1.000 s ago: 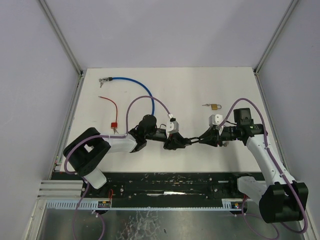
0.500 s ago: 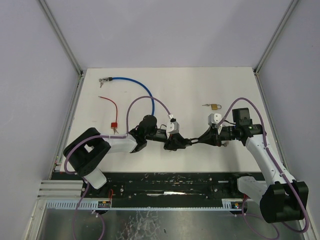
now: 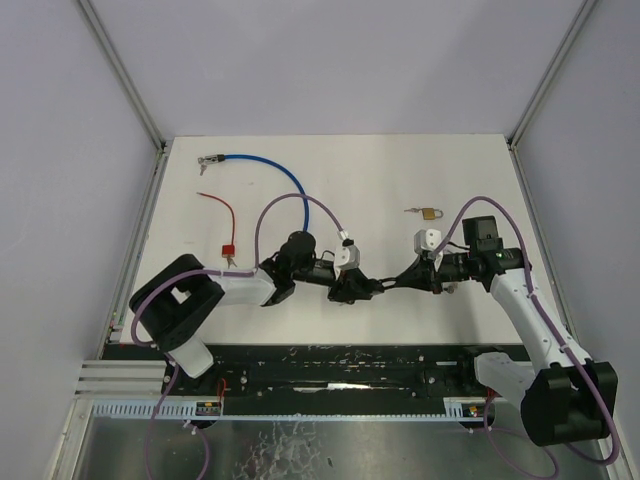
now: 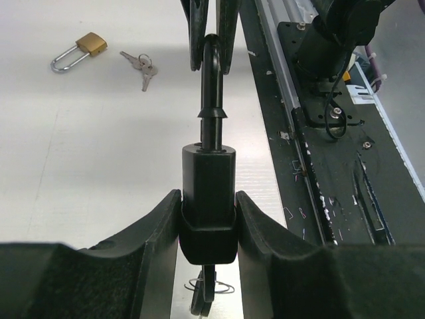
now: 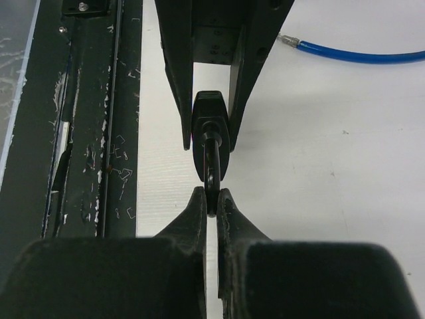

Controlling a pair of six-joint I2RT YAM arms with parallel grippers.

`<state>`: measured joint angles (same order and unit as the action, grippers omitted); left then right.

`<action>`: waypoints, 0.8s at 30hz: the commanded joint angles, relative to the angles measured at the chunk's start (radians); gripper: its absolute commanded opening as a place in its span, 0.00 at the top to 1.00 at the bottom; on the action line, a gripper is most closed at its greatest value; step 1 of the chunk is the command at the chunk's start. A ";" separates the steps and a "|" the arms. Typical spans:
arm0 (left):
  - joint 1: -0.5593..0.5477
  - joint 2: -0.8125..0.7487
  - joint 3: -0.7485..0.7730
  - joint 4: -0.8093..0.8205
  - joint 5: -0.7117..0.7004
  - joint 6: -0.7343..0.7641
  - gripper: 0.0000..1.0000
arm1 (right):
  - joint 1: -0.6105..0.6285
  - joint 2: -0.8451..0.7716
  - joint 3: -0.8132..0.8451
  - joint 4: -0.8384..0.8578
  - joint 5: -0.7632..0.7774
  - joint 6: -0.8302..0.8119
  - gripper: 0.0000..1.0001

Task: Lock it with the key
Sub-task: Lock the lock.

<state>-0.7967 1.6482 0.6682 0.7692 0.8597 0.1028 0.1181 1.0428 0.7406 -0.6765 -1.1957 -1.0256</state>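
White table (image 3: 400,170), blue cable (image 3: 262,163) curving at far left, thin red cable (image 3: 230,215) ending in what looks like a red lock, brass padlock (image 3: 431,213) far right, keys (image 4: 142,65) beside.

Black padlock (image 4: 208,199) with a matt, plastic-looking body and a smooth, faintly glossy black shackle (image 4: 211,80). The left fingers (image 4: 149,229) look matt black. Brass padlock (image 4: 91,44) with a shiny silver loop, beside silvery metal keys (image 4: 145,68). Matt white desk (image 4: 80,173). Glossy blue cable (image 5: 358,52).
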 commanded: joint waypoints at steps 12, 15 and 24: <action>-0.083 0.201 0.110 0.120 -0.187 0.109 1.00 | 0.097 0.076 0.039 0.018 0.243 0.032 1.00; -0.083 0.230 0.103 0.134 -0.197 0.109 1.00 | 0.122 0.122 0.043 0.004 0.301 -0.013 1.00; -0.083 0.313 0.070 0.263 -0.177 0.075 1.00 | 0.164 0.196 0.037 0.011 0.332 -0.034 1.00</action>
<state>-0.8715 1.9274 0.7376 0.8467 0.6945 0.1799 0.2333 1.2026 0.7605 -0.6670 -0.8471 -1.0306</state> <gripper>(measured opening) 0.329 0.036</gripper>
